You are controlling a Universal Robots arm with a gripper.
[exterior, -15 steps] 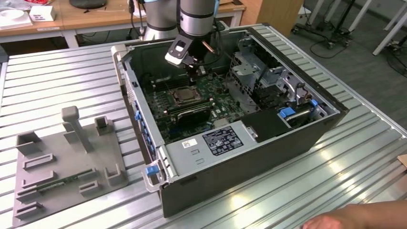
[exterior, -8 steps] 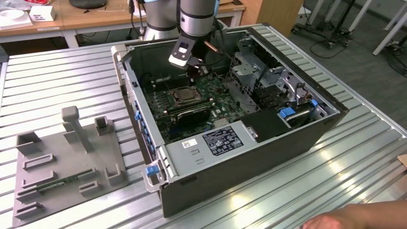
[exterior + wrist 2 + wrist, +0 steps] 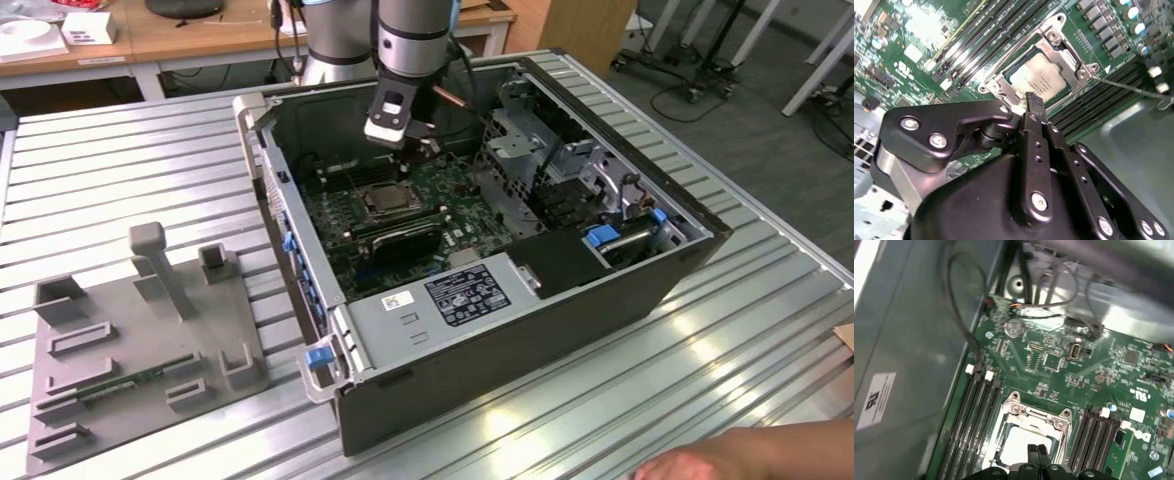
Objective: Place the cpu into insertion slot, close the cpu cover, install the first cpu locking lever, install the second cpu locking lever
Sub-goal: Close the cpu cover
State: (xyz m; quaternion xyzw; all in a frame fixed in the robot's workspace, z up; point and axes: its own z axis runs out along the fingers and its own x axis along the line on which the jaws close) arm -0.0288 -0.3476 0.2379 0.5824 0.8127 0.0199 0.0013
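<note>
One gripper (image 3: 1031,98), clenched shut on nothing, hovers just above the cpu (image 3: 1044,77). The cpu cover (image 3: 1003,80) lies flat around its edges

Your gripper (image 3: 1033,100) hides one corner of the cpu cover (image 3: 999,80) in the second wrist view. A person's hand (image 3: 761,455) is cut off at the exterior view's bottom right corner.

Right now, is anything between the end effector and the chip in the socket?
Nothing visible does. In the second wrist view the closed end effector points at the chip, whose top shows bare inside the metal frame. A thin lever rod sticks out sideways, off that path.
</note>
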